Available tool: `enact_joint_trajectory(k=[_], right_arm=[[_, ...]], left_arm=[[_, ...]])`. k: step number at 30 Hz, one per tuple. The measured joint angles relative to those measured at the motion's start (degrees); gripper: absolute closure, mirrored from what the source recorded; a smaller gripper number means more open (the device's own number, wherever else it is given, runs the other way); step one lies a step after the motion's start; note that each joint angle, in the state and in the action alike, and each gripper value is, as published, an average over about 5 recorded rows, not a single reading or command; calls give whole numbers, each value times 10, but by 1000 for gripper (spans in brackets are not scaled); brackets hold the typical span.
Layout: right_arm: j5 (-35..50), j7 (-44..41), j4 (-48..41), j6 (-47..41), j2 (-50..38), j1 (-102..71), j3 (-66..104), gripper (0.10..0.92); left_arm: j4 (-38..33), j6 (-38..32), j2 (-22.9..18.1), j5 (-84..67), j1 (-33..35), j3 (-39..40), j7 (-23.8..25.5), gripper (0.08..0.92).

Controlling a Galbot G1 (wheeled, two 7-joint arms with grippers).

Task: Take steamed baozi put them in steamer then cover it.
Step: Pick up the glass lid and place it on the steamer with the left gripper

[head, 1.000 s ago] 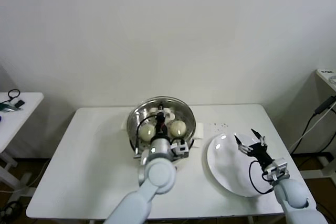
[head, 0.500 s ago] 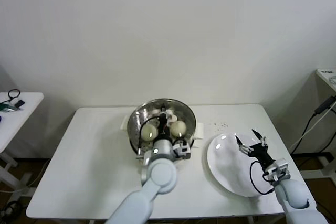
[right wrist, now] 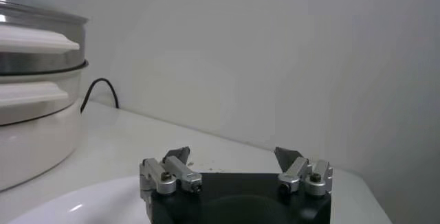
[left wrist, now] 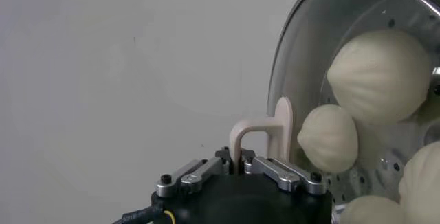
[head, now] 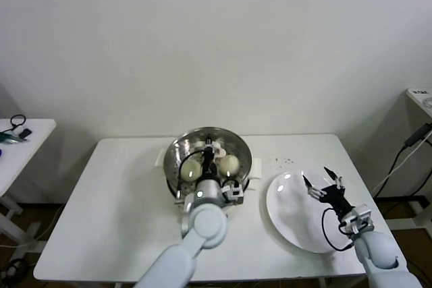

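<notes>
My left pincer [left wrist: 240, 167] is clamped on the cover's [head: 209, 150] handle [left wrist: 261, 136] over the steamer [head: 174, 166] at the worktop's [head: 121, 200] far edge (steamed baozi [left wrist: 380, 74] show through the glass). My right pincer [head: 322, 181] hangs wide open over the plate [head: 290, 220] near the right edge.

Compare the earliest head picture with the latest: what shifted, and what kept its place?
The left gripper, shut on the cover by its handle, barely moved, holding the cover over the steamer and the baozi. The open right gripper kept hovering over the white plate.
</notes>
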Motion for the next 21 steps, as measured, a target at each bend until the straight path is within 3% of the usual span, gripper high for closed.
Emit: enact_joint_trajectory(k=[13,16,21], right_arm=[[-1,-3,0,1,1,0,3,203],[-1,-5,-1,1,0,0,4,203],[-1,-7,-1,1,0,-1,5,203]], left_arm=[[2,0,5,3,0,5,-2,845],[1,0,5,5,-1,7,2,799],[-4,0,6,2,-3,10,3,653]])
